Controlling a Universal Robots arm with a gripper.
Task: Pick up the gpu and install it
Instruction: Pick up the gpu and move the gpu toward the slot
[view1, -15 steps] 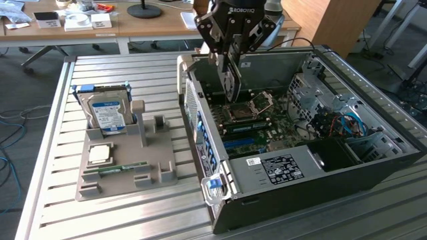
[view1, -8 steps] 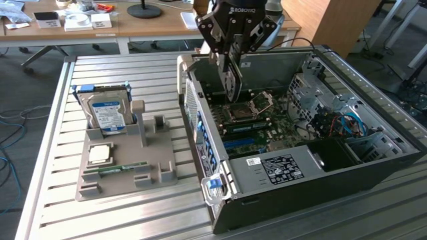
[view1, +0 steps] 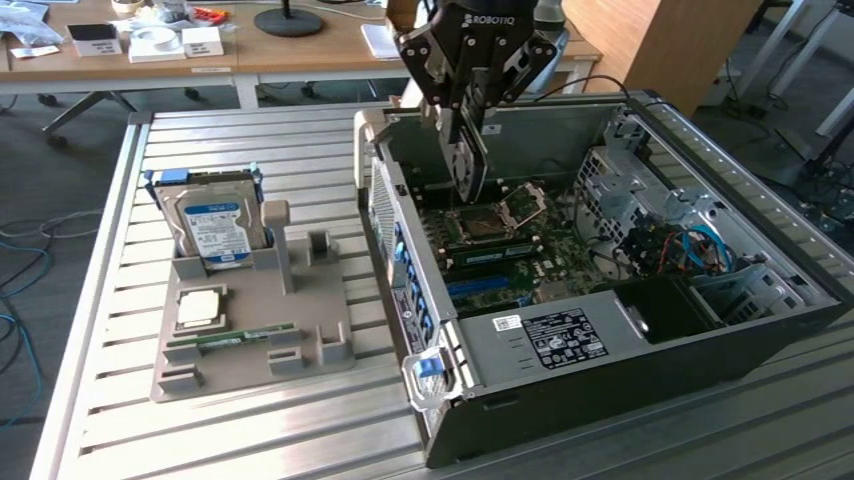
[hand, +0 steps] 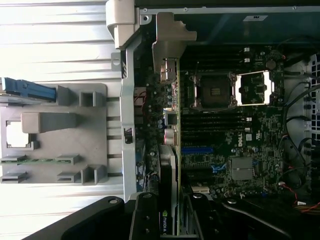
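Note:
My gripper (view1: 463, 100) hangs over the open computer case (view1: 747, 330), shut on the gpu (view1: 465, 160). The card is held on edge, a thin dark board pointing down at the motherboard (view1: 527, 245) near the case's rear wall. In the wrist view the gpu (hand: 170, 165) runs edge-on away from my gripper (hand: 169, 217), and its pale metal bracket (hand: 170, 35) is at the far end by the case's rear wall. A blue expansion slot (hand: 196, 149) lies on the motherboard (hand: 235, 125) just beside the card. I cannot tell whether the card touches the board.
On the slatted metal table (view1: 267, 140) to the exterior view's left stands a grey holder (view1: 254, 345) with a blue-labelled hard drive (view1: 216, 228), a CPU (view1: 200, 306) and a green RAM stick (view1: 248, 338). Inside the case are a power supply (view1: 561, 335) and cables (view1: 674, 250).

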